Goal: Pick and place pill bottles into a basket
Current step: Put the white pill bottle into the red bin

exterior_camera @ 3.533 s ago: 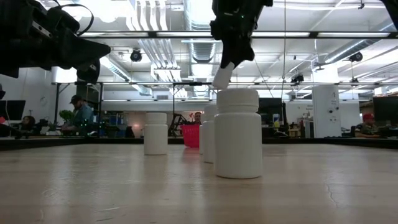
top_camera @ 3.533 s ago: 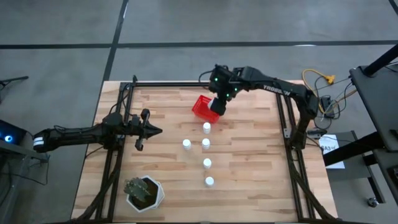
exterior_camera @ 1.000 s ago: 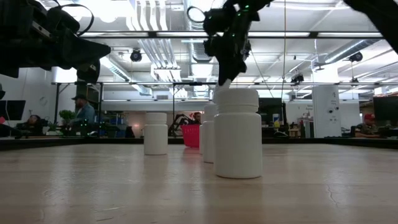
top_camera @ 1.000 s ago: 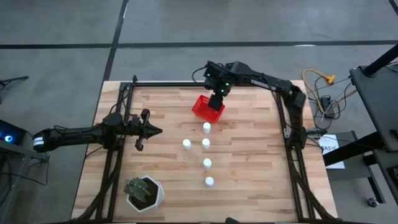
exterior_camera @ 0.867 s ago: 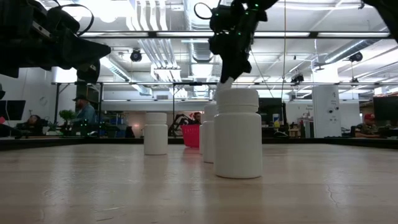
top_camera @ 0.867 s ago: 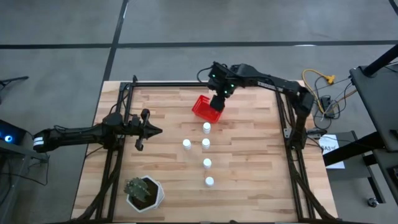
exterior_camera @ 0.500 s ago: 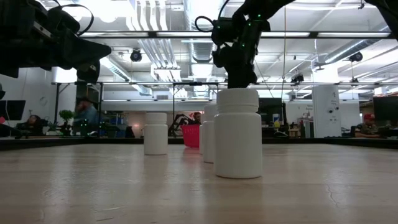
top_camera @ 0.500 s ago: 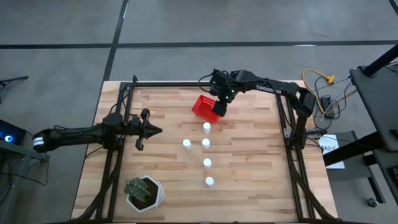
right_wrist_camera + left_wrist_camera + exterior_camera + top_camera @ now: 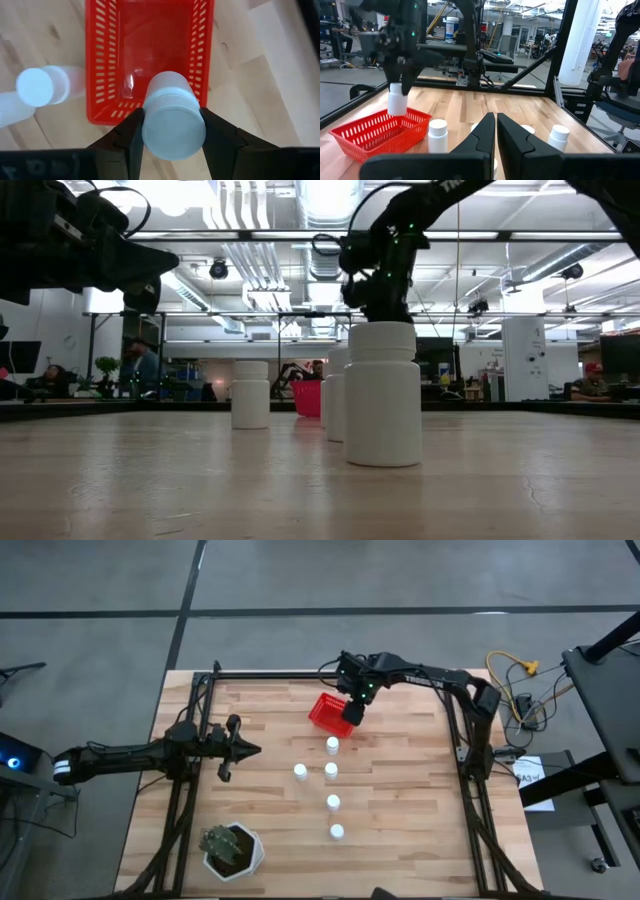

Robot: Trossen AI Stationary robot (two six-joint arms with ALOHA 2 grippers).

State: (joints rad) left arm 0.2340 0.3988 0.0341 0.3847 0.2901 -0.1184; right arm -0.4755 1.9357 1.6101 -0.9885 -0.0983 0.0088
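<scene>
Wood table (image 9: pixel 400 800) w/ red basket (image 9: pixel 327 711), five pill bottles (image 9: pixel 333 802) (upright), plant pot (image 9: pixel 233 849).

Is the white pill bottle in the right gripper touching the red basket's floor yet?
Not yet. In the left wrist view the small white cylindrical pill bottle hangs above the red slotted plastic basket; the right gripper clamps it, clear of the floor.

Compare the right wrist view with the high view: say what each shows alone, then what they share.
Only the right wrist view: the basket's inside holds no bottles, and the right gripper's fingers clamp a pill bottle above its near end.

Only the high view: the left gripper waiting shut at the table's left, five standing bottles, and a plant pot.

Both: the red basket and the bottle standing beside it.
</scene>
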